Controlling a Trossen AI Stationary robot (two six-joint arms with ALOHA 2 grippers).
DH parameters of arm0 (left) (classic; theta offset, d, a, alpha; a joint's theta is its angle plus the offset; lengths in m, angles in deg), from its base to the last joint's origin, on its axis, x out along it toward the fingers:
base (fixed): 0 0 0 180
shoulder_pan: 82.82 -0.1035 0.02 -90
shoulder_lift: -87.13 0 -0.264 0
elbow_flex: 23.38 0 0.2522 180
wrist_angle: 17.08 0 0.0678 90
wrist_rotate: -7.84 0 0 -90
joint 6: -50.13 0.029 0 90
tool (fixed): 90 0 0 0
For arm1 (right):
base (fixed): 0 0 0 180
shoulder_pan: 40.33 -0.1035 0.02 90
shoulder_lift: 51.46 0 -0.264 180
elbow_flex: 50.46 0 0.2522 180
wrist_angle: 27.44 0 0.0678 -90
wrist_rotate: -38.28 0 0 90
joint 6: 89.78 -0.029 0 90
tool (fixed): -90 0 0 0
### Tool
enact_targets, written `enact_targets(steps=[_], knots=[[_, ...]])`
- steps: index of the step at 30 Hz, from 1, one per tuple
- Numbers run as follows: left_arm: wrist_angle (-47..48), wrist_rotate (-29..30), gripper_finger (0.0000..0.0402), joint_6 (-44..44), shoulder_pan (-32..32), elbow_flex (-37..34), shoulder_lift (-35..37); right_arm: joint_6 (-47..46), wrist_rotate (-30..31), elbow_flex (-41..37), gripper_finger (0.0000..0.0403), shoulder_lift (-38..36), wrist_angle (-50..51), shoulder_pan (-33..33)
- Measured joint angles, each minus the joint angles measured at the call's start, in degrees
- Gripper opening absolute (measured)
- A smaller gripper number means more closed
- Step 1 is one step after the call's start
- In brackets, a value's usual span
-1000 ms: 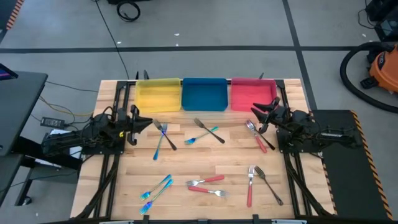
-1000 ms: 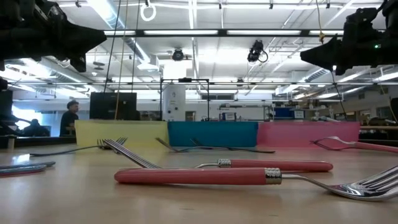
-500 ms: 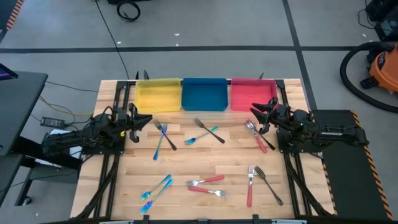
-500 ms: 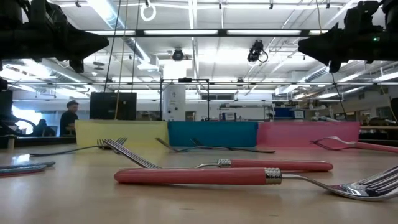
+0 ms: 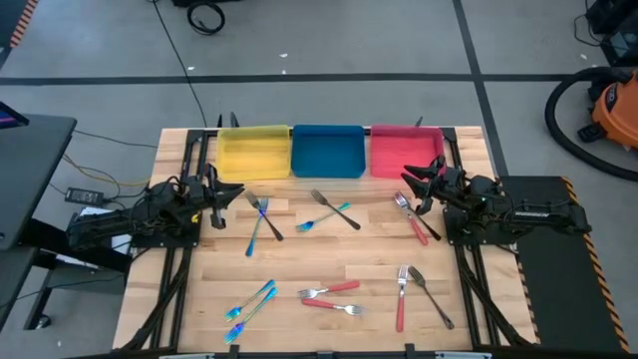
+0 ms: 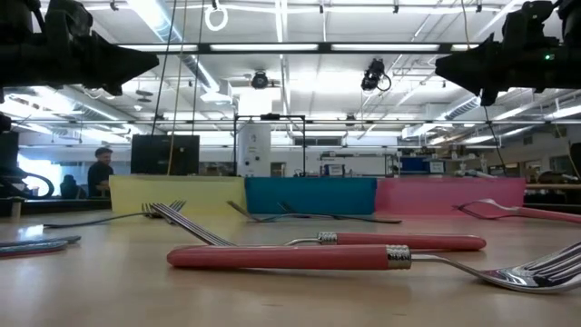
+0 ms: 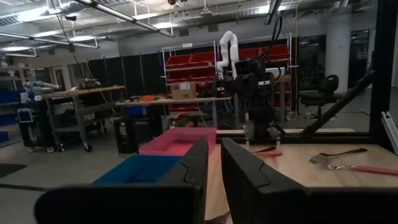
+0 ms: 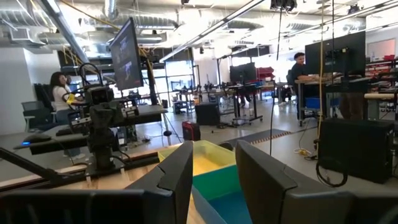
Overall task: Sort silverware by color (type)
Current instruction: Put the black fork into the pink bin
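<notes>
The silverware lies loose on the wooden table (image 5: 299, 261). Blue-teal forks lie at the left middle (image 5: 255, 231), at the centre (image 5: 332, 216) and near the front left (image 5: 249, 299). Dark forks cross them (image 5: 267, 221) (image 5: 335, 209), and one lies at the front right (image 5: 432, 297). Red-handled forks lie at the right (image 5: 417, 221), the front right (image 5: 401, 304) and the front centre (image 5: 331, 289) (image 6: 300, 257). My left gripper (image 5: 237, 192) hangs above the table's left side, open by a narrow gap (image 7: 214, 163), empty. My right gripper (image 5: 407, 179) hangs above the right side, open (image 8: 214, 163), empty.
A yellow tray (image 5: 253, 152), a blue tray (image 5: 328, 150) and a red tray (image 5: 405, 150) stand side by side along the far edge. People show in the room beyond the table (image 6: 100, 168) (image 8: 300, 62). Bare wood lies between the fork groups.
My left gripper has tipped up from a downward slant to nearly level and gone a little toward the table's middle. My right gripper has tipped up to level too. No fork has moved.
</notes>
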Motion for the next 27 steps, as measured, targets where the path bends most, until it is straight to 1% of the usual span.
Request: enact_targets(steps=[24, 27], knots=[[-0.4, 0.0, 0.0043, -0.13, -0.02, -0.03, 0.0, -0.08, 0.33, -0.02, 0.013, 0.0, -0.09, 0.0], [-0.99, 0.0, 0.0043, -2.61, -0.02, -0.07, 0.0, -2.84, 0.01, -0.01, 0.013, 0.0, -0.36, 0.0]])
